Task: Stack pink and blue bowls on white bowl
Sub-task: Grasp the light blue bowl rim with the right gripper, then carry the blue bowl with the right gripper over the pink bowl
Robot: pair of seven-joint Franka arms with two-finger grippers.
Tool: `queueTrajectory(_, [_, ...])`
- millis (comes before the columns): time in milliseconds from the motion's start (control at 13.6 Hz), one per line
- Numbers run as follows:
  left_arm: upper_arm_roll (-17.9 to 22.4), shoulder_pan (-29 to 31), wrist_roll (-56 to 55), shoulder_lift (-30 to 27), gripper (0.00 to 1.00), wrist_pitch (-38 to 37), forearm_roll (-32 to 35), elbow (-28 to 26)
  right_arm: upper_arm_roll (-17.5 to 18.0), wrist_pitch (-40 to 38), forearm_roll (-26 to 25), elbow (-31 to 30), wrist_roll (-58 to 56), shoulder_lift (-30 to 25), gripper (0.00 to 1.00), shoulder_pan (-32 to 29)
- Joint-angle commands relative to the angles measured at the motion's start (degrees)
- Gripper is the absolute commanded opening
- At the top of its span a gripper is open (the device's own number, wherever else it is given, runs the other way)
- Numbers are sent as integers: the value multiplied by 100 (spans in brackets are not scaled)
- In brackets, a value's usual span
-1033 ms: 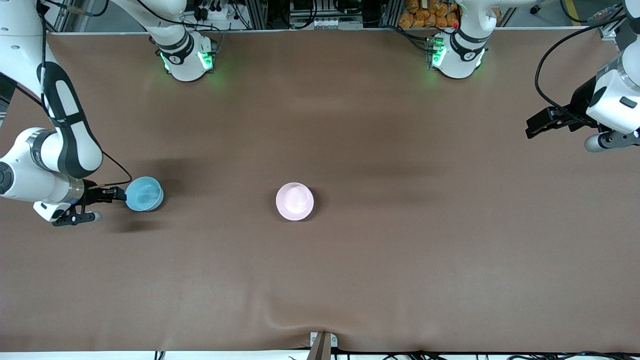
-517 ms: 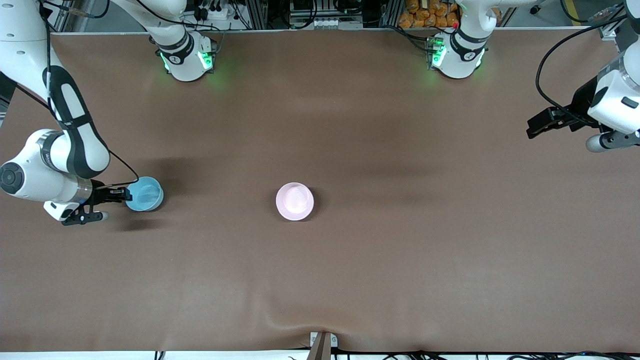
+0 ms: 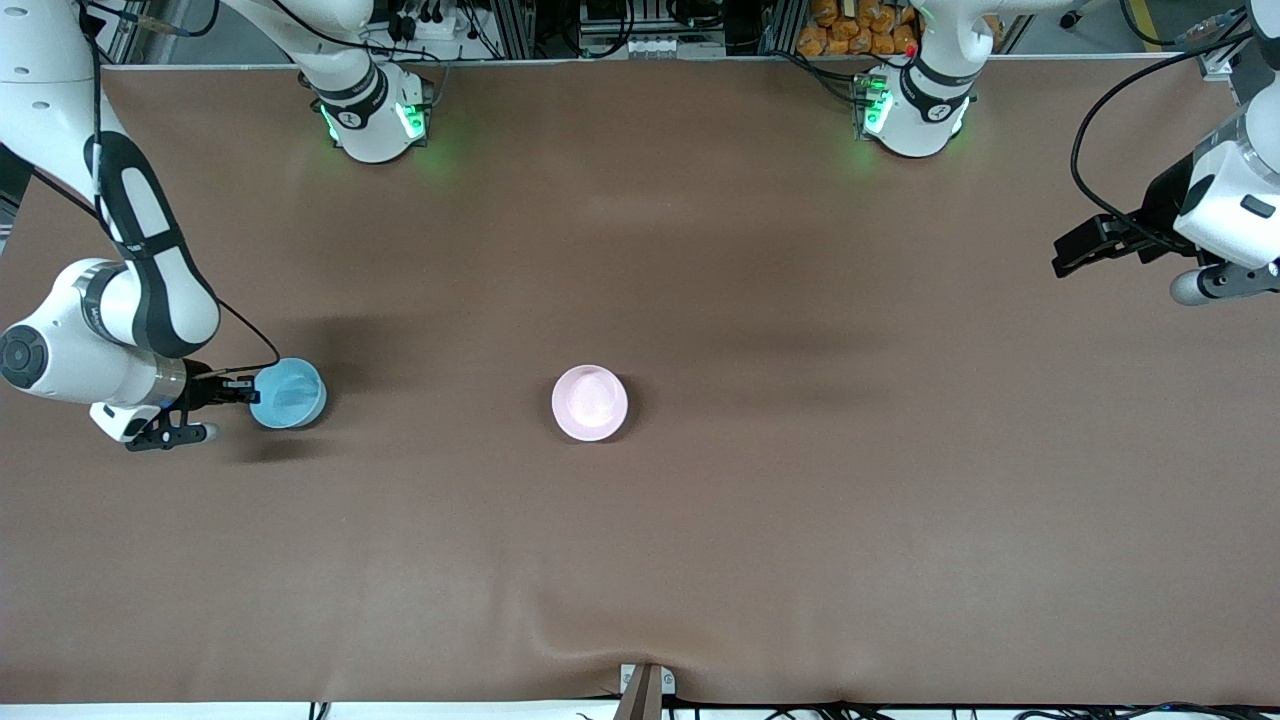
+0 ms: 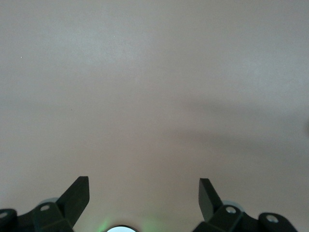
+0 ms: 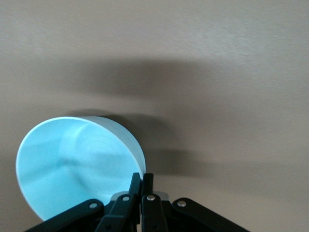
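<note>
Front view: right gripper (image 3: 243,391) pinched on the rim of the light blue bowl (image 3: 288,393), at the right arm's end of the table. Right wrist view: fingers (image 5: 134,186) pressed together on the bowl's wall, one inside, one outside, bowl tilted slightly and still resting on the cloth. Pale pink bowl (image 3: 590,402) at mid-table, well apart from the blue one, toward the left arm's end from the gripper, at about the same nearness to the front camera. No white bowl seen as such; possibly nested under the pink one, cannot tell. So, by judgement: a straight carry along the table's length, no turn needed, right arm far nearer than the left. Left gripper (image 4: 144,193) spread wide, empty, waiting above bare brown tablecloth (image 3: 800,500) at its own end.
</note>
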Motion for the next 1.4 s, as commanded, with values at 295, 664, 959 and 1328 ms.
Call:
queueTrajectory(295, [-72, 55, 70, -220, 100, 88, 127, -272, 108, -1851, 734, 1008, 2503, -398, 0, 958])
queueTrajectory(664, [-72, 55, 61, -229, 100, 96, 127, -263, 143, -1861, 1271, 1806, 5402, -355, 0, 2311])
queueTrajectory(959, [-72, 55, 61, -229, 100, 96, 127, -263, 134, -1852, 1236, 2642, 7023, 260, 0, 3235])
queueTrajectory(1328, [-72, 55, 61, -229, 100, 96, 118, -263, 108, -1799, 1157, 3170, 7518, 867, 0, 3789])
